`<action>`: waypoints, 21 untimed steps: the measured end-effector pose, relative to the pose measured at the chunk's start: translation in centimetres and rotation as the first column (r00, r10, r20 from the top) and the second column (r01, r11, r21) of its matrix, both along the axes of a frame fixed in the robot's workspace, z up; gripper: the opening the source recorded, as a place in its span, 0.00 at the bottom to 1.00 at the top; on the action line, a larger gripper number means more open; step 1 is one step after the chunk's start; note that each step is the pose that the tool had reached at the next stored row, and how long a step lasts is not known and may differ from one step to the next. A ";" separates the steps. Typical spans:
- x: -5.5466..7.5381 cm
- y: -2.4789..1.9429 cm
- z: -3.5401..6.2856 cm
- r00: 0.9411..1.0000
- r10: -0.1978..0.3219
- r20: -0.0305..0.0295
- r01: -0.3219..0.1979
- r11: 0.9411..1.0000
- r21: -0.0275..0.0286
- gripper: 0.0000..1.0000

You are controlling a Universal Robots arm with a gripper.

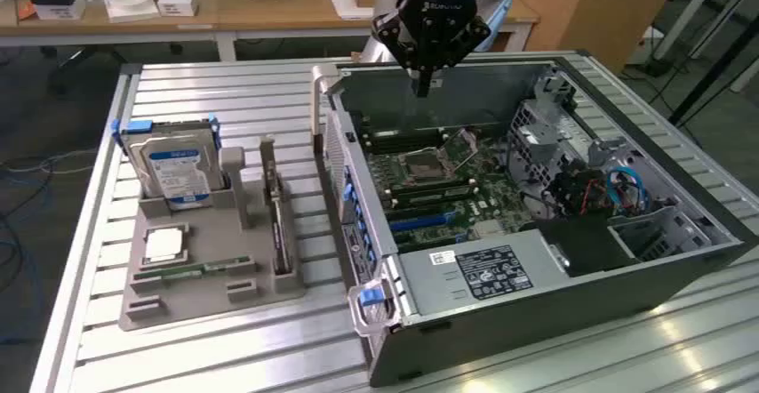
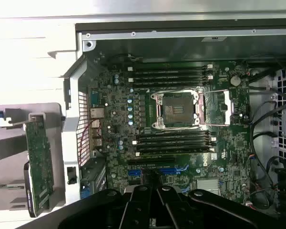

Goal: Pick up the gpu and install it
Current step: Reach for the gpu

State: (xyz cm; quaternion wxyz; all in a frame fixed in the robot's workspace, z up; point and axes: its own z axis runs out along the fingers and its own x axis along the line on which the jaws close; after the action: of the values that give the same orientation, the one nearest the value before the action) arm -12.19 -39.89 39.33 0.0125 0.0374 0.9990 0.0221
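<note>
The ribbed silver metal table (image 1: 226, 100) has a dull sheen. The grey plastic holder tray (image 1: 202, 291) looks matt and smooth. The gpu (image 2: 39, 162) is a thin dark green circuit board with a bare metal bracket. The open black computer case (image 1: 534, 317) is painted sheet metal. The boxy silver metal hard drive (image 1: 178, 175) carries a glossy blue-white label.

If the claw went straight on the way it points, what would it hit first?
Most likely the green circuit board on the floor of the open computer case; exactly where the claw would land is unclear.
</note>
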 end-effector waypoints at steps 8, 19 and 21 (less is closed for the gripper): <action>-0.1 0.00 0.00 1.000 0.000 0.000 0.000 1.000 0.000 0.11; -0.6 0.00 -0.01 1.000 0.000 0.000 0.000 1.000 0.000 0.11; -0.7 0.00 -0.01 1.000 0.000 0.000 0.000 1.000 0.000 0.11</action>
State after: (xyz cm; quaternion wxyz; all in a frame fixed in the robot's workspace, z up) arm -12.91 -39.88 39.32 0.0125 0.0374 0.9990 0.0221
